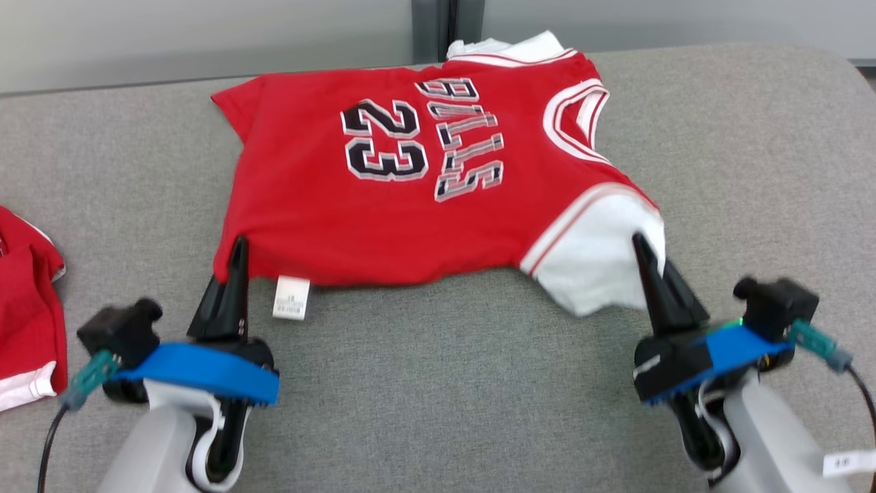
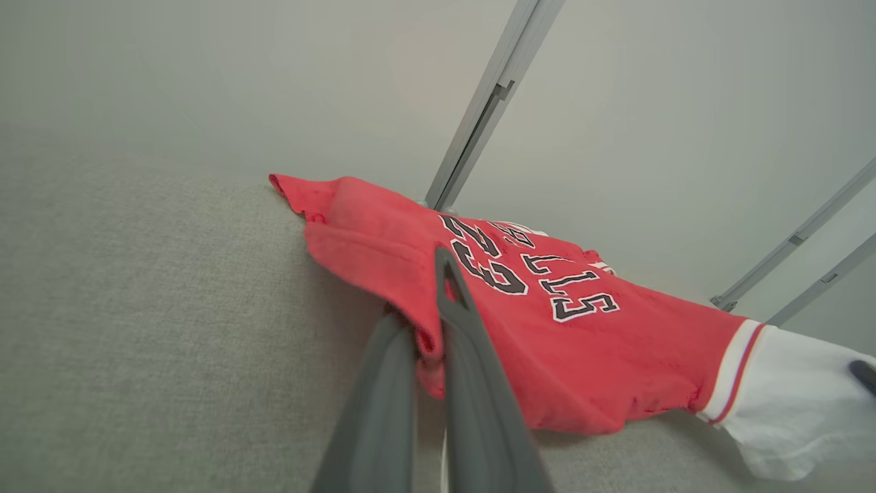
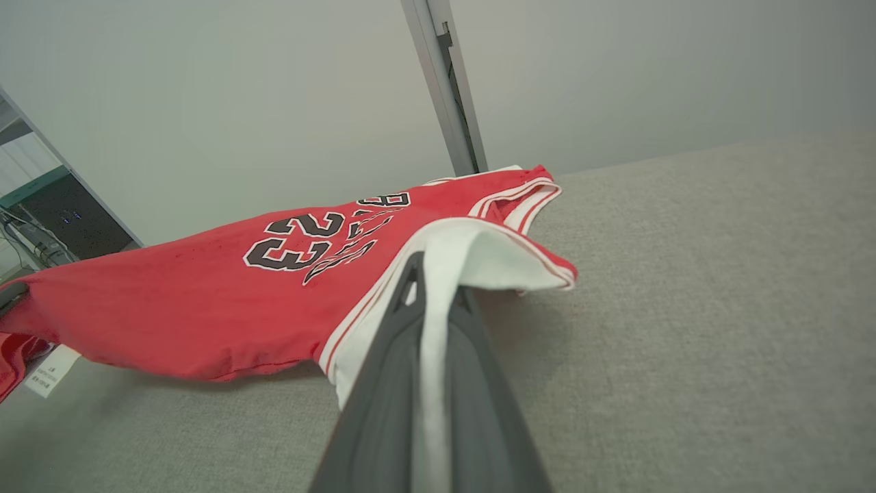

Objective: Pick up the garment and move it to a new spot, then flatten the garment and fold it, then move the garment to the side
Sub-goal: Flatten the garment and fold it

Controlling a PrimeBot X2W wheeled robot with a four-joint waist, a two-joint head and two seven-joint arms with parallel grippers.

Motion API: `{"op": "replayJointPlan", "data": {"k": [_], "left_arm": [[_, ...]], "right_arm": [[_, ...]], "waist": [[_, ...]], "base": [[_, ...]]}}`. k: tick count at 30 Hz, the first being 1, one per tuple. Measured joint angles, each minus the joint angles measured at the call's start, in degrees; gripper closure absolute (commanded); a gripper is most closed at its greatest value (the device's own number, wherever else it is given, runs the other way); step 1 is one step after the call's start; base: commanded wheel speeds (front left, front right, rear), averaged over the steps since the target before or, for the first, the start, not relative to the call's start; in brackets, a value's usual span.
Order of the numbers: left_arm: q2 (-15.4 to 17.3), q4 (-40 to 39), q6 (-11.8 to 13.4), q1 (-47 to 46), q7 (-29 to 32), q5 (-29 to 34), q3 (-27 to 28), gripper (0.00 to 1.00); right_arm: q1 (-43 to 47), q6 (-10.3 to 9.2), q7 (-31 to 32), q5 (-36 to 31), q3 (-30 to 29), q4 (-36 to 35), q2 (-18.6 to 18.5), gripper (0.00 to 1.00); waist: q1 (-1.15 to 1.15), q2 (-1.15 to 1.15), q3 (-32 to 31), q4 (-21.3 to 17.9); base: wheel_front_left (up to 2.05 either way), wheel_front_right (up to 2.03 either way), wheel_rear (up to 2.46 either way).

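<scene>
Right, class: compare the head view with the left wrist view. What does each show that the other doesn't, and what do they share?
Head view: a second red garment at the left of the grey table, and a white label. Left wrist view: two slanted metal rails on the wall, and red cloth seen pinched between the fingers. Shared: the red jersey, that table, and the left gripper shut on the jersey's corner.

We are looking at a red garment (image 1: 308, 219) bearing black, white-edged lettering (image 1: 383, 140) and a white, red-striped sleeve (image 1: 595, 257), on a grey bench (image 1: 753, 171).
</scene>
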Motion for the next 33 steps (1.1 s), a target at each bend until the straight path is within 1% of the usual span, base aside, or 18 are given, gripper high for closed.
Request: {"op": "replayJointPlan", "data": {"k": [2, 5, 12, 15, 16, 18, 21, 24, 28, 33], "left_arm": [[-0.9, -0.9, 0.0, 3.4, 0.0, 0.3, 2.0, 1.00], [-2.1, -1.4, 0.0, 7.5, 0.0, 1.0, 3.0, 1.00], [-3.4, -2.5, 0.0, 16.8, 0.0, 3.7, 4.7, 1.00], [-4.2, -2.8, 0.0, 20.3, 0.0, 4.2, 5.6, 1.00], [-4.8, -3.2, 0.0, 22.2, 0.0, 4.8, 5.9, 1.00], [-5.3, -3.5, 0.0, 24.4, 0.0, 5.1, 6.5, 1.00], [-5.3, -3.1, 0.0, 26.3, 0.0, 6.0, 6.7, 1.00], [-5.3, -2.4, 0.0, 26.3, 0.0, 6.5, 5.9, 1.00], [-5.3, -0.7, 0.0, 25.5, 0.0, 6.8, 4.9, 1.00], [-5.4, 1.1, 0.0, 24.1, 0.0, 7.2, 4.1, 1.00]], "right_arm": [[3.8, 0.01, 0.0, -0.2, -0.2, -1.3, 0.2, 1.00], [9.5, 0.00, 0.0, -0.1, -1.8, -2.8, 0.6, 1.00], [22.0, 0.00, 0.3, 0.0, -4.3, -6.4, 1.5, 1.00], [26.7, 0.00, 1.7, 0.0, -5.3, -9.2, 1.9, 1.00], [29.6, 0.00, 2.9, -0.3, -6.5, -11.2, 2.2, 1.00], [32.0, 0.00, 4.5, -0.9, -7.2, -13.3, 2.4, 1.00], [34.1, 0.00, 6.5, -1.6, -8.2, -15.3, 3.1, 1.00], [34.4, 0.00, 8.1, -2.4, -8.9, -16.4, 3.7, 1.00], [34.1, 0.00, 9.9, -3.1, -9.4, -17.0, 4.6, 1.00], [32.5, 0.00, 11.4, -3.1, -9.7, -17.0, 4.9, 1.00]], "waist": [[-0.01, 0.00, -0.8, -0.1], [0.01, 0.00, -2.6, 0.3], [0.00, 0.00, -7.0, 0.6], [0.00, 0.00, -8.5, 0.5], [0.00, 0.00, -9.5, 0.6], [0.00, -0.01, -10.2, 0.6], [0.00, 0.00, -10.7, 0.7], [0.01, 0.01, -11.0, 1.1], [0.01, 0.01, -11.5, 1.4], [0.01, 0.01, -12.0, 1.4]], "base": [[0.00, 0.00, 0.00], [0.00, 0.00, 0.00], [0.00, 0.00, 0.00], [0.00, 0.00, 0.00], [0.00, 0.00, 0.00], [0.00, 0.00, 0.00], [0.00, 0.00, 0.00], [0.00, 0.00, 0.00], [0.00, 0.00, 0.00], [0.00, 0.00, 0.00]]}}
